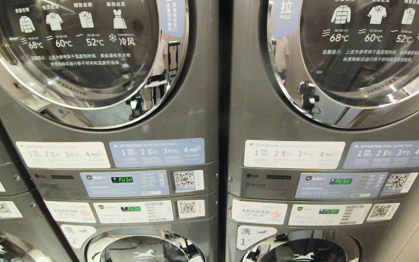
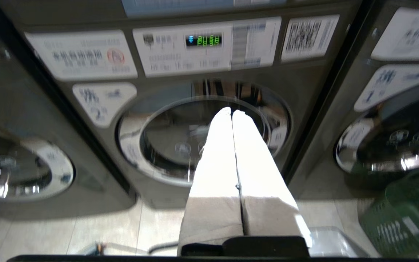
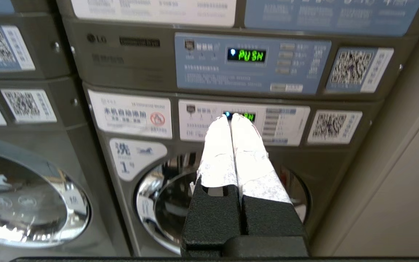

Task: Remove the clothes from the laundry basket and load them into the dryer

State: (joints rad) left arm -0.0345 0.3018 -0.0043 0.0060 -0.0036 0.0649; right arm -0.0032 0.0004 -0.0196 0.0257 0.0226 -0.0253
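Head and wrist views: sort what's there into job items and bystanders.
Job items:
- dryer, door shut
- laundry basket, on the floor
- left pincer, shut, empty
- right pincer, shut, empty

Bystanders:
- neighbouring dryer
- washer 2
- washer 1
- QR stickers

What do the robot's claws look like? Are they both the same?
Nearly. Each claw has two long fingers that narrow toward rounded tips. The left claw has smooth white wrapping, turning greyish-beige nearer its black base. The right claw has crinkly white wrapping on its fingers, which slot into chunky, rough black holders. No arms appear in the head view.
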